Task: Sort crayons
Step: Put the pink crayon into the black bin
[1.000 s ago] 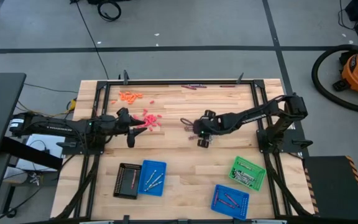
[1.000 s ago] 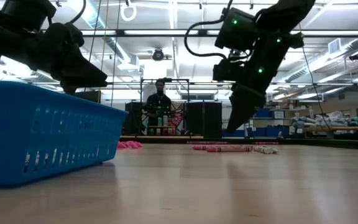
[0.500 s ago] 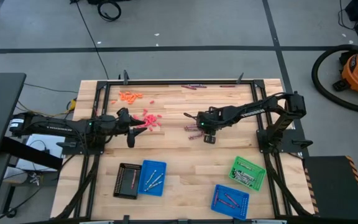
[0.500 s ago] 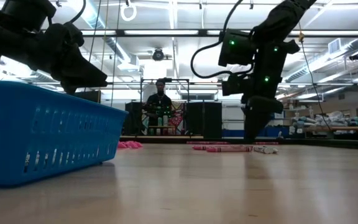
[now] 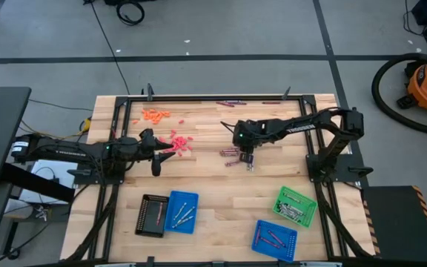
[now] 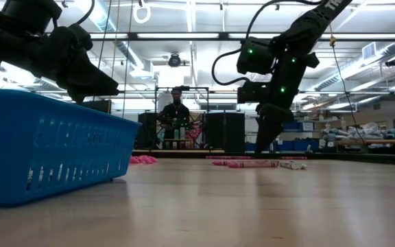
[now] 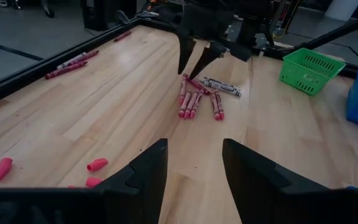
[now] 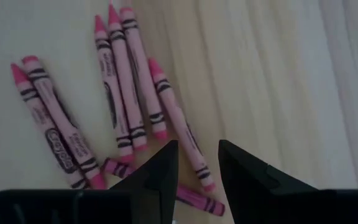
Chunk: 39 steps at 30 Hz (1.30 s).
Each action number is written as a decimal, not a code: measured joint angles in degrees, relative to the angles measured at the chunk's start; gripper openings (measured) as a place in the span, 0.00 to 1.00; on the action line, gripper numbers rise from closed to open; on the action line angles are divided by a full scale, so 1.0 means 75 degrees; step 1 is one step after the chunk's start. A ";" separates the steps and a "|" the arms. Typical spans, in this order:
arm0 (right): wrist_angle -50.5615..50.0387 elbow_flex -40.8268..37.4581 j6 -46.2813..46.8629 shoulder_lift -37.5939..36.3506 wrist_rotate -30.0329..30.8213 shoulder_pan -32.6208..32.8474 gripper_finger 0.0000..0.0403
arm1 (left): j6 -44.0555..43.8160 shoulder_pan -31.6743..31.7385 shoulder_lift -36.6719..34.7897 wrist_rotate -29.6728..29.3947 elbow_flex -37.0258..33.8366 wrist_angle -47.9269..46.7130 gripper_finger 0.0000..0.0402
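Note:
Several red-pink crayons (image 8: 120, 87) lie flat in a loose cluster on the wooden table, seen mid-table in the high view as the crayons (image 5: 232, 155). A silver-grey crayon (image 7: 221, 86) lies beside them. My right gripper (image 8: 197, 146) hangs open just above this cluster, pointing steeply down, and shows as the right gripper (image 5: 248, 159) in the high view. One pink crayon (image 8: 178, 118) runs toward the gap between its fingers. My left gripper (image 7: 194, 144) waits open and nearly level at the table's left, near small red-pink pieces (image 5: 180, 142).
Orange pieces (image 5: 155, 115) lie at the far left, dark purple crayons (image 5: 228, 103) along the far edge. A black tray (image 5: 152, 215) and a blue tray (image 5: 181, 211) stand near left; a green tray (image 5: 296, 205) and another blue tray (image 5: 275, 239) near right. A person (image 6: 176, 110) stands beyond the table.
My right arm has swung toward the table's far edge, carrying its gripper over the red-pink crayon cluster at about the same height. The crayons have stayed where they were.

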 joint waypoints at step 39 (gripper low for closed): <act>0.0954 -0.0058 -0.0389 0.0691 -0.0211 0.0014 0.09 | 0.1609 0.0012 -0.0006 -0.0159 0.0000 0.0189 0.41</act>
